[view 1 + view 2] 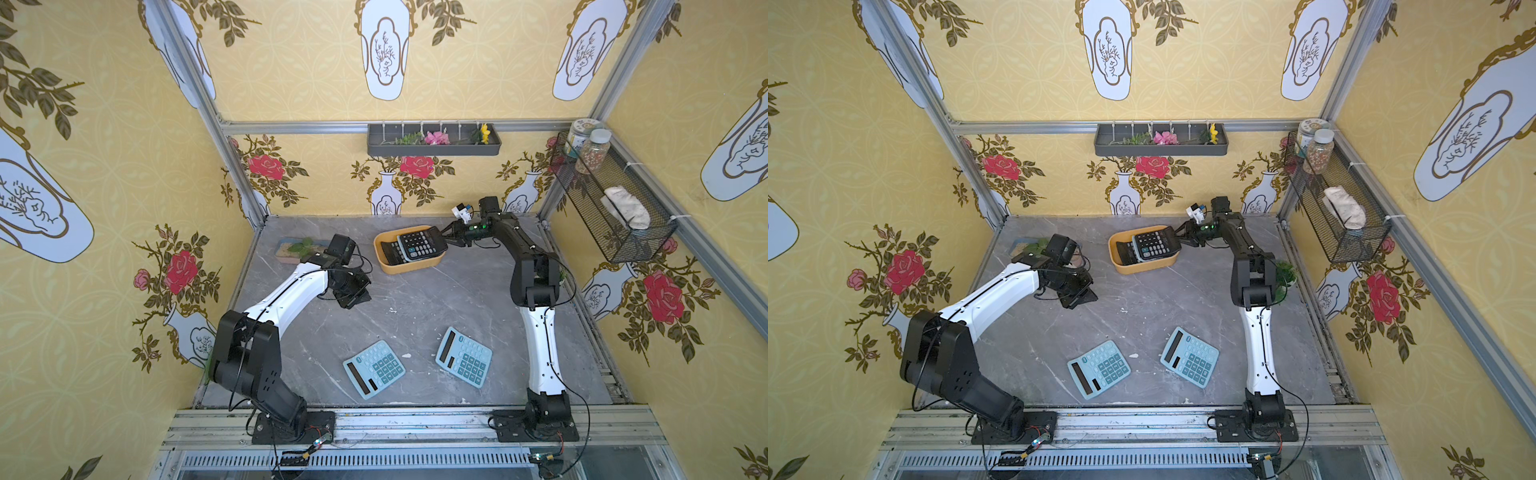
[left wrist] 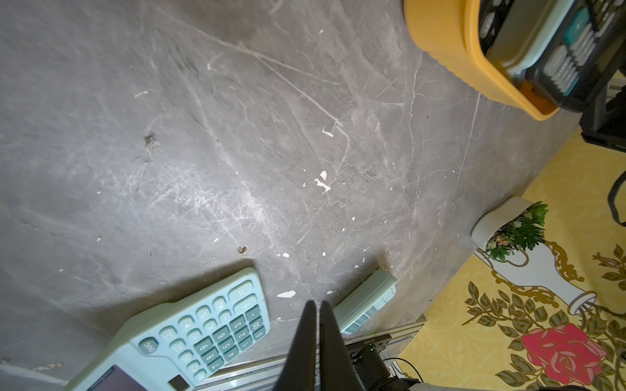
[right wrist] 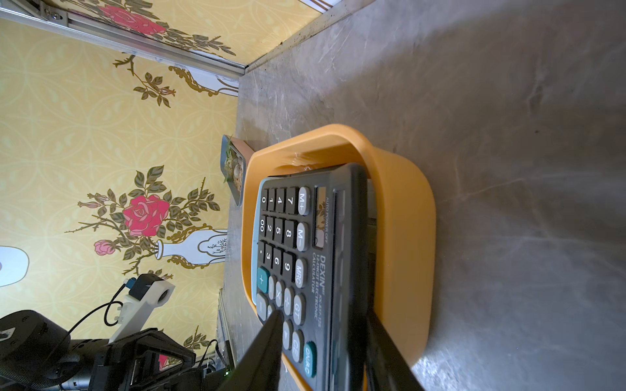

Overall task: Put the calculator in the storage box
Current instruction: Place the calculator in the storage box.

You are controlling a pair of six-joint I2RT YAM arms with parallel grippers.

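Observation:
The orange-yellow storage box (image 1: 409, 267) (image 1: 1142, 267) sits at the back middle of the grey table. A black calculator (image 1: 422, 245) (image 3: 305, 254) lies tilted in it, on top of another dark calculator (image 1: 390, 253). My right gripper (image 1: 442, 237) (image 3: 321, 313) is open and straddles the black calculator's near end, one finger over the keys and one behind its back. My left gripper (image 1: 357, 297) (image 2: 316, 303) is shut and empty, hovering left of centre. Two light-blue calculators (image 1: 374, 369) (image 1: 464, 356) lie on the table near the front.
A pink-and-blue planter tray (image 1: 291, 249) lies at the back left. A small potted plant (image 1: 1283, 278) stands by the right arm. A black wire basket (image 1: 611, 208) and a grey flower shelf (image 1: 434, 145) hang on the walls.

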